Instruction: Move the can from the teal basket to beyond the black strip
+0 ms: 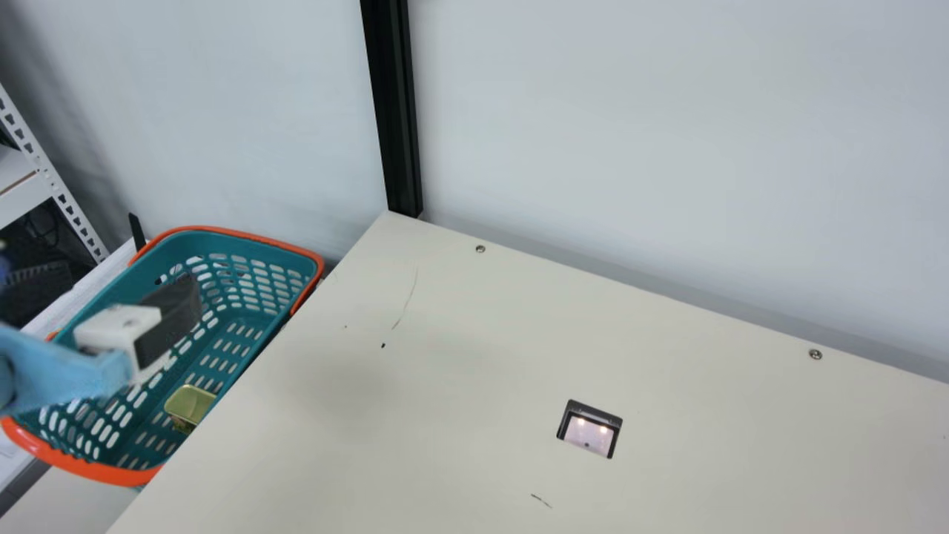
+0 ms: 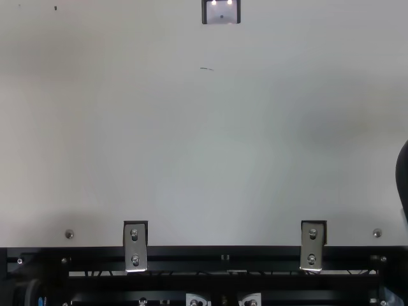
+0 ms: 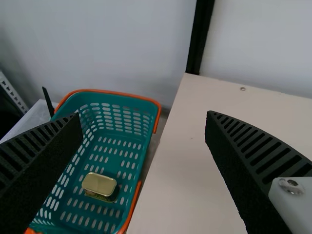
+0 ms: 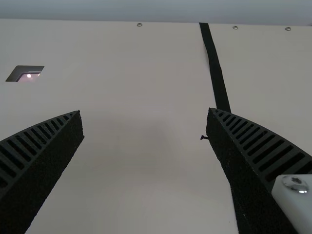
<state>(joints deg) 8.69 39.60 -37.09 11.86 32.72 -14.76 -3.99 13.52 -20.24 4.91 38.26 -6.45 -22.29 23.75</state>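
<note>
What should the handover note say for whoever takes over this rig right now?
Left hand: open, empty, near the teal basket.
Right hand: open, empty, near the black strip.
Can: down in the basket.
Done: no transfer yet.
To do: grasp the can, lift it out, set it down beyond the strip.

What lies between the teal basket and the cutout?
In the main view, between basket and cutout lies bare tabletop, with a dark speck and thin scratch.
</note>
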